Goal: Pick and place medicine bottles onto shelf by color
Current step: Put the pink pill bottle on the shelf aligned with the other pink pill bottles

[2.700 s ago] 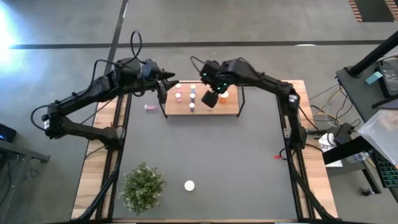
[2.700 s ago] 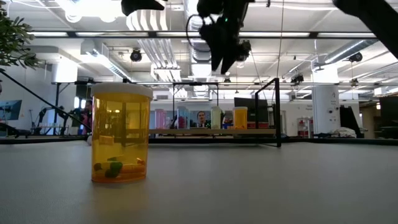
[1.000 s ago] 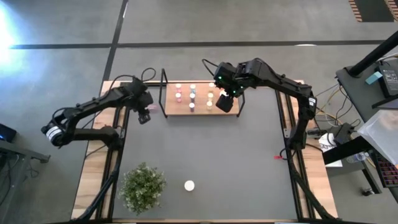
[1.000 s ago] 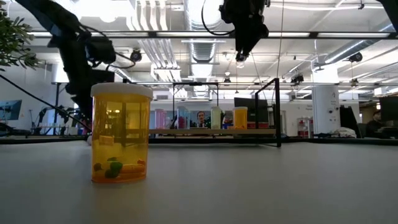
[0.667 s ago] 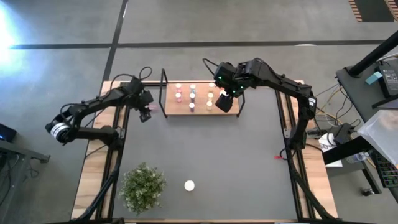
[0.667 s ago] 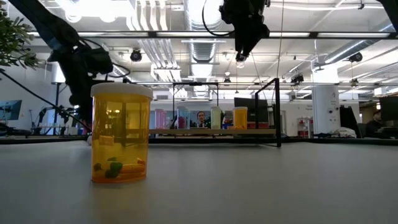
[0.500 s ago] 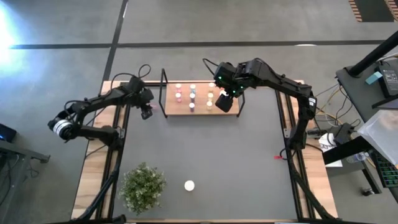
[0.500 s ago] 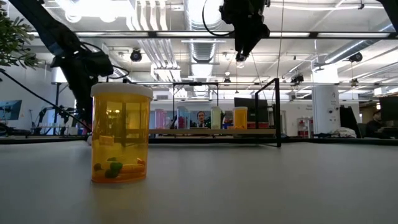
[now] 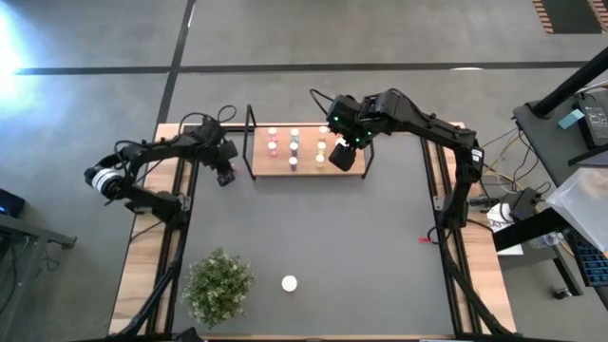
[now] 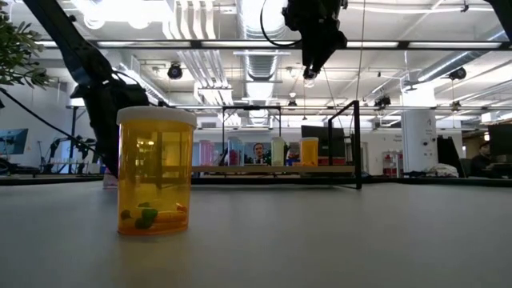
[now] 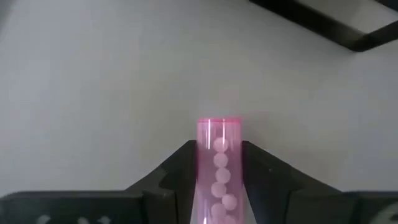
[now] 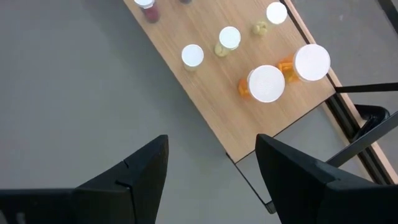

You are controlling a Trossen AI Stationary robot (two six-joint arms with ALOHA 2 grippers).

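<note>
From above we see only a bit of the pink bottle [image 11: 218, 168] that the left pincer [image 9: 225, 174] holds: the pincer's own body covers the rest. The left wrist view shows it best, a clear pink tube of round pills clamped between the two dark fingers [image 11: 173, 168], its lower end cut off at the picture's edge. This pincer sits low over the worktop [image 9: 313, 237] near its far left corner, just beside the shelf's left wire frame [image 9: 251, 141]. In the low view the big orange bottle [image 10: 156, 171] hides only the pincer end of that arm.

The right pincer [image 9: 342, 155] hangs above the right end of the shelf [image 9: 306, 166], its jaws spread wide with nothing between them.

On the shelf we count about eight small capped bottles from above, in pinks, purples and pale yellow; the right pincer covers that end of the board. The right wrist view shows two orange bottles [image 12: 267, 84] at that end.

One orange bottle, white cap [image 9: 289, 283] up, stands near the worktop's front edge beside one potted plant [image 9: 218, 288].
</note>
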